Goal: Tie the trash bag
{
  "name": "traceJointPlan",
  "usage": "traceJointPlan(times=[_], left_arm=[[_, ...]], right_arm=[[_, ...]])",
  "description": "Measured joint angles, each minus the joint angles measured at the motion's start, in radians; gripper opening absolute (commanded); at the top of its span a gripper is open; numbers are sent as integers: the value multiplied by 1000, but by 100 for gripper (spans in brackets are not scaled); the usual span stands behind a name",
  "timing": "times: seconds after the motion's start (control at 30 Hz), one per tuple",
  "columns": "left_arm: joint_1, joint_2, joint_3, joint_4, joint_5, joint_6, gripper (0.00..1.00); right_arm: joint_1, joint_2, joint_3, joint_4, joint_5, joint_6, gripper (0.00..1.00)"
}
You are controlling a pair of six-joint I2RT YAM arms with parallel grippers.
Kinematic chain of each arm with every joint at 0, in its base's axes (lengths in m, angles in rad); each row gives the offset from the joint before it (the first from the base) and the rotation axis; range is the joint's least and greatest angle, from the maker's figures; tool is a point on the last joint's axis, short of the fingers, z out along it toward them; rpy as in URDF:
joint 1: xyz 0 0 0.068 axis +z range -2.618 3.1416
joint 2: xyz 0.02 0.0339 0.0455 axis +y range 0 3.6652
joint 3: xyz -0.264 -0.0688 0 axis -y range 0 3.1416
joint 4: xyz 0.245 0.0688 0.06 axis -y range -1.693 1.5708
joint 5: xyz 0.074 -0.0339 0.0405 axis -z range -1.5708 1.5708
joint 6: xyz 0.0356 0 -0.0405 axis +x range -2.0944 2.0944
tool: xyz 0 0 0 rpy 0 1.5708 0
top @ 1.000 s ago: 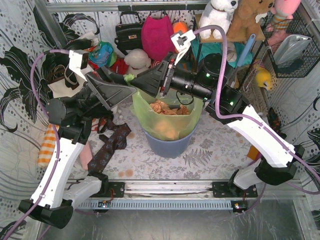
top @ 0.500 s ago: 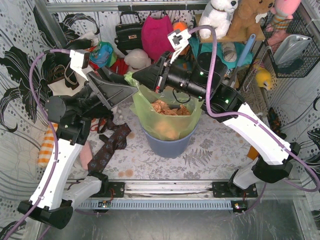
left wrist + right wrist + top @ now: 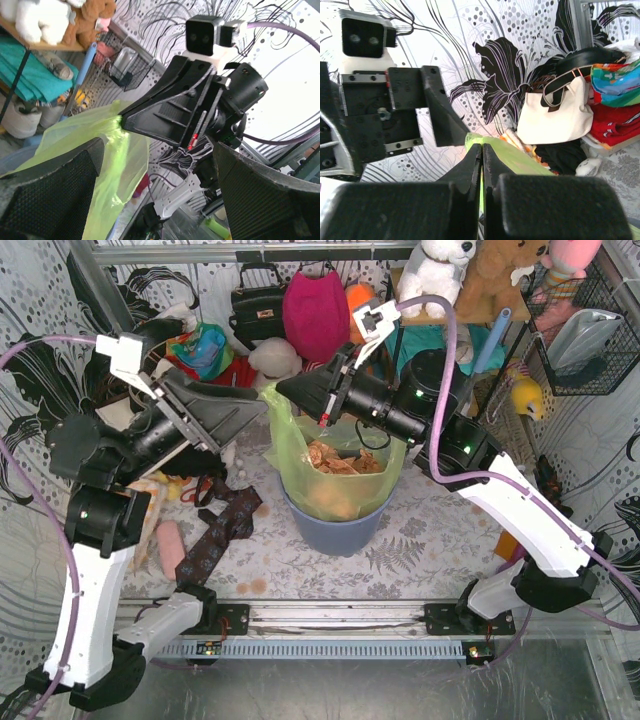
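The trash bag [image 3: 335, 462], thin lime-green plastic with crumpled orange-brown paper inside, stands in a blue-grey round bin [image 3: 338, 528] at mid-table. My right gripper [image 3: 283, 390] reaches in from the right and is shut on the bag's upper left rim, which it holds up in a peak. In the right wrist view the fingertips [image 3: 476, 152] are pressed together with green film [image 3: 506, 156] between them. My left gripper [image 3: 245, 425] hangs wide open just left of that peak. Its pads [image 3: 50, 192] flank the bag [image 3: 102, 150] without touching it.
A dark patterned cloth [image 3: 222, 530] lies on the table left of the bin. Handbags, a pink bag [image 3: 315, 310] and plush toys [image 3: 440, 270] crowd the back. A cream tote [image 3: 555, 116] sits back left, and a shelf and wire basket [image 3: 585, 330] stand right.
My right gripper has shut on the bag's rim. The left gripper has turned nearly in place, still open.
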Motion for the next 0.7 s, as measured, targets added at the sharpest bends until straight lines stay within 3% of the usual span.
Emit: traceJointPlan(times=[0.2, 0.4, 0.7], left_arm=[[0, -17, 51, -13, 2, -8, 97], [0, 8, -9, 127, 72, -111, 96], [0, 58, -71, 181, 84, -172, 96]], right_arm=[[0, -16, 0, 0, 15, -15, 0], [0, -16, 0, 0, 14, -22, 0], [0, -16, 0, 1, 7, -22, 0]])
